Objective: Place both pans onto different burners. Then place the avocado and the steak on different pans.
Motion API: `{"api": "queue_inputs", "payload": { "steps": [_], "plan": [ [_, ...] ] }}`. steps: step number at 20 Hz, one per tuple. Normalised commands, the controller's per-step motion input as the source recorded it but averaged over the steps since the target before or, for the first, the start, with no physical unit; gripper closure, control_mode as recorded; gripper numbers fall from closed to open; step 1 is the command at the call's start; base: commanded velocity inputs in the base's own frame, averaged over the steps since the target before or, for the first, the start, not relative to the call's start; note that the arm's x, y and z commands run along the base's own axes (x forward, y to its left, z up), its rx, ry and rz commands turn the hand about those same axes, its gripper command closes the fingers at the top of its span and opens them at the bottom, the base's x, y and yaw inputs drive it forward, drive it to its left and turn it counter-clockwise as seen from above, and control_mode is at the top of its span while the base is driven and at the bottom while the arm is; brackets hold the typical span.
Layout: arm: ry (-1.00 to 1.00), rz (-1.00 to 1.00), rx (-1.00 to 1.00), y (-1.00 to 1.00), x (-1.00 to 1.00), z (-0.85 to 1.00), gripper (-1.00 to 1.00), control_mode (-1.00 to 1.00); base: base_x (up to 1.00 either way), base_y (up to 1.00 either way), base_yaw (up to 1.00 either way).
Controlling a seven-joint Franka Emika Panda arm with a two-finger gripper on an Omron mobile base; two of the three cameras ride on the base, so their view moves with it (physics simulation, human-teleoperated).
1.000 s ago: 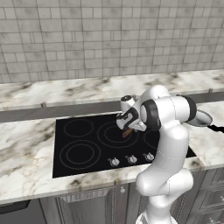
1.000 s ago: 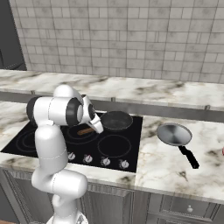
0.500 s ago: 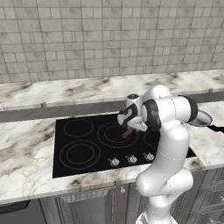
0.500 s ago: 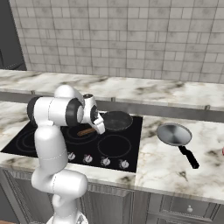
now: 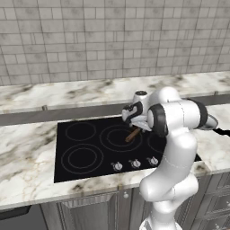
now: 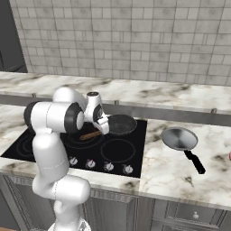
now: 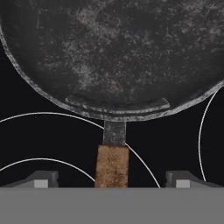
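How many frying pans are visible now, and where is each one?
2. The dark grey pan with a wooden handle is on the black cooktop; the shiny silver pan with a black handle is on the marble counter.

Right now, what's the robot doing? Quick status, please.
Gripper open, fingers either side of the dark pan's wooden handle, not clamping it. Dark pan sits on the cooktop. Silver pan on the counter. Nothing in the way.

Dark pan [image 6: 121, 124] on cooktop [image 6: 128, 153]
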Motion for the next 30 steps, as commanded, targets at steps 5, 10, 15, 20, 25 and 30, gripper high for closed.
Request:
{"api": "queue_inputs", "payload": {
  "steps": [5,10,15,20,25,30],
  "plan": [
    [0.0,0.0,0.0,0.0,-0.01,0.36,-1.0,-1.0,0.0,0.0,0.0],
    [0.0,0.08,0.0,-0.02,-0.07,0.4,-1.0,-1.0,0.0,0.0,0.0],
    [0.0,0.16,0.0,-0.17,-0.19,0.28,-1.0,-1.0,0.0,0.0,0.0],
    [0.0,0.22,-0.01,-0.12,-0.29,0.09,-1.0,-1.0,0.0,0.0,0.0],
    [0.0,0.25,-0.03,-0.03,-0.2,0.05,-1.0,-1.0,0.0,0.0,0.0],
    [0.0,0.22,-0.04,0.0,-0.03,0.0,-1.0,-1.0,0.0,0.0,0.0]
  ]
}}
